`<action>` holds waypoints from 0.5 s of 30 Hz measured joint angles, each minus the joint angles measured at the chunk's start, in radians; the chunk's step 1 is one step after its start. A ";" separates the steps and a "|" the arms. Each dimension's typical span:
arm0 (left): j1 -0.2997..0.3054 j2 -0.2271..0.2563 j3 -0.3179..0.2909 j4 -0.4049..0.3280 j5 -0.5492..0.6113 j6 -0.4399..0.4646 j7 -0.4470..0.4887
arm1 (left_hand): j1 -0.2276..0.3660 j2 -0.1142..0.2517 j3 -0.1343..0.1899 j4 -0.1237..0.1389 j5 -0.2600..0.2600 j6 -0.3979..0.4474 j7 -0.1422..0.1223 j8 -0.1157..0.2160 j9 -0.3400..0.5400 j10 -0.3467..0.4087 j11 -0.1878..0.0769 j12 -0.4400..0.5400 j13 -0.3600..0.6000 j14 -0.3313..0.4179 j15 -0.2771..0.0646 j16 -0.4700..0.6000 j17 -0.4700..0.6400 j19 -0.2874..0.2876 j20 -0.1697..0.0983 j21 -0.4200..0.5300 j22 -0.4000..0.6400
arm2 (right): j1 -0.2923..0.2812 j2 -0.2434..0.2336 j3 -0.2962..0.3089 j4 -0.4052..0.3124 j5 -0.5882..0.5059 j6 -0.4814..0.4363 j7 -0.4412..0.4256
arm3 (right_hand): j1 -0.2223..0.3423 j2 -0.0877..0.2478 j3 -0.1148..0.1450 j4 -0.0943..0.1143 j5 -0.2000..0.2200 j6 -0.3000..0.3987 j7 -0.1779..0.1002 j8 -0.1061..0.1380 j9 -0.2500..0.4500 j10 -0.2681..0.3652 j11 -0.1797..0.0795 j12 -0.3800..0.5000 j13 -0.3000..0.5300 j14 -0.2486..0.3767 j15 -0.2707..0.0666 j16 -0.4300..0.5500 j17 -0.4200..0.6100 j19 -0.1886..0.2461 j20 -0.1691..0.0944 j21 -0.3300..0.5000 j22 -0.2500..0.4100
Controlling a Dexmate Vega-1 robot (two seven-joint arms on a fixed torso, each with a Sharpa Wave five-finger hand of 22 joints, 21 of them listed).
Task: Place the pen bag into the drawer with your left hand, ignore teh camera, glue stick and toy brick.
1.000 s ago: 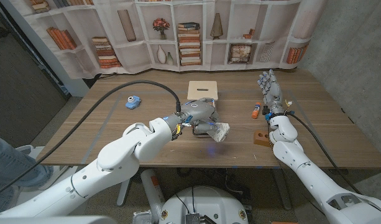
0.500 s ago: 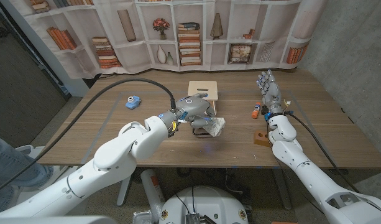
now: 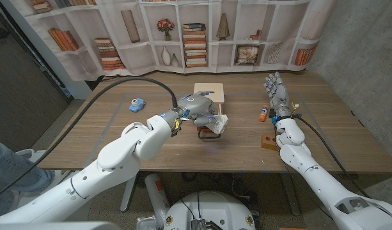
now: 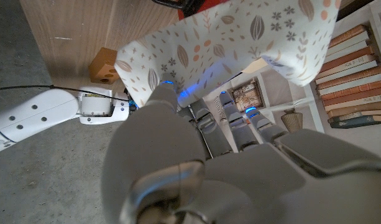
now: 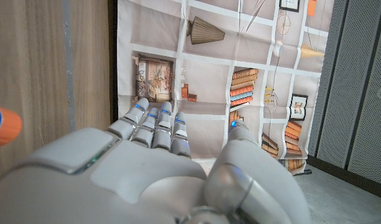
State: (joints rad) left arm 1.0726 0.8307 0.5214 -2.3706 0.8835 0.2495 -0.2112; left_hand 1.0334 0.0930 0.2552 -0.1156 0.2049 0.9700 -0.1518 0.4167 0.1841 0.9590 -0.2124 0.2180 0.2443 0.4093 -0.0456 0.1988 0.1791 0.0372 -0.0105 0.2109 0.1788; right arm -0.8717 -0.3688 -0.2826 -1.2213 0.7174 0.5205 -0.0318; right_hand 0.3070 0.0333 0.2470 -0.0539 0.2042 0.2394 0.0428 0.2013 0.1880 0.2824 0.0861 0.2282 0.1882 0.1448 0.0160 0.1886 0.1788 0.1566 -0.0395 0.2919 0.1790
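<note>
At frame centre, our left hand [image 3: 197, 110] grips the bag [image 3: 216, 124], which hangs off the table just below the drawer [image 3: 209, 92]; our right hand [image 3: 276, 91] stands spread at right, holding nothing.

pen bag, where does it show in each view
Head view: pen bag at table centre, held by the left hand, just before the drawer.
Left wrist view: pen bag beyond that hand's fingers.
Right wrist view: not in it.
Shared landmark: toy brick.
</note>
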 measured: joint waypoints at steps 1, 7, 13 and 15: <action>-0.001 0.000 0.000 0.000 0.000 0.000 0.000 | 0.000 0.000 0.000 0.000 0.000 0.000 0.000 0.000 0.000 0.001 0.000 0.000 0.000 0.000 0.000 0.000 0.000 0.000 0.000 0.000 0.000 | 0.000 0.000 0.000 0.000 0.000 0.000 0.000 | 0.000 0.000 0.000 0.000 0.000 0.000 0.000 0.000 0.000 0.000 0.000 0.000 0.000 0.000 0.000 0.000 0.000 0.000 0.000 0.000 0.000; -0.005 -0.001 -0.001 0.001 -0.002 0.014 0.010 | 0.007 -0.007 0.000 0.000 0.000 0.000 0.000 -0.001 0.000 0.005 -0.002 -0.004 0.000 0.000 0.000 0.000 0.000 0.000 0.000 0.000 0.000 | 0.000 -0.003 0.001 -0.001 0.000 -0.003 0.000 | 0.000 0.000 0.003 -0.003 0.000 0.000 0.000 0.000 0.000 0.000 0.000 0.000 0.000 0.000 0.000 0.000 0.000 0.000 0.000 -0.004 0.000; -0.011 -0.004 -0.001 0.004 0.001 0.034 0.018 | 0.007 -0.007 0.000 0.000 0.000 0.000 0.000 -0.004 0.000 0.005 -0.002 -0.004 0.005 0.000 0.000 0.000 0.000 0.000 0.000 0.000 0.000 | 0.000 -0.006 0.002 -0.002 0.001 -0.006 0.001 | 0.000 0.000 0.004 -0.004 0.000 0.000 0.000 0.000 0.000 0.000 0.000 0.000 0.000 0.000 0.000 0.000 0.000 0.000 0.000 -0.004 0.000; -0.014 -0.005 -0.002 0.006 0.001 0.042 0.021 | 0.007 -0.007 0.000 0.000 0.000 0.000 0.000 -0.004 0.000 0.005 -0.002 -0.004 0.005 0.000 0.000 0.000 0.000 0.000 0.000 0.000 0.000 | 0.000 -0.007 0.002 -0.002 0.002 -0.007 0.001 | 0.000 0.000 0.004 -0.004 0.000 0.000 0.000 0.000 0.000 0.000 0.000 0.000 0.000 0.000 0.000 0.000 0.000 0.000 0.000 -0.004 0.000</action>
State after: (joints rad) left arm 1.0589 0.8254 0.5198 -2.3651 0.8844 0.2913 -0.1899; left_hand 1.0400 0.0864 0.2552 -0.1157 0.2048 0.9698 -0.1518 0.4131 0.1841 0.9641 -0.2142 0.2144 0.2490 0.4093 -0.0455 0.1988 0.1790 0.0372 -0.0105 0.2109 0.1788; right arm -0.8718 -0.3758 -0.2802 -1.2230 0.7191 0.5135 -0.0304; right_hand 0.3071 0.0333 0.2512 -0.0581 0.2042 0.2394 0.0428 0.2013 0.1881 0.2824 0.0860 0.2282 0.1882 0.1448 0.0160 0.1887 0.1788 0.1565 -0.0395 0.2880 0.1790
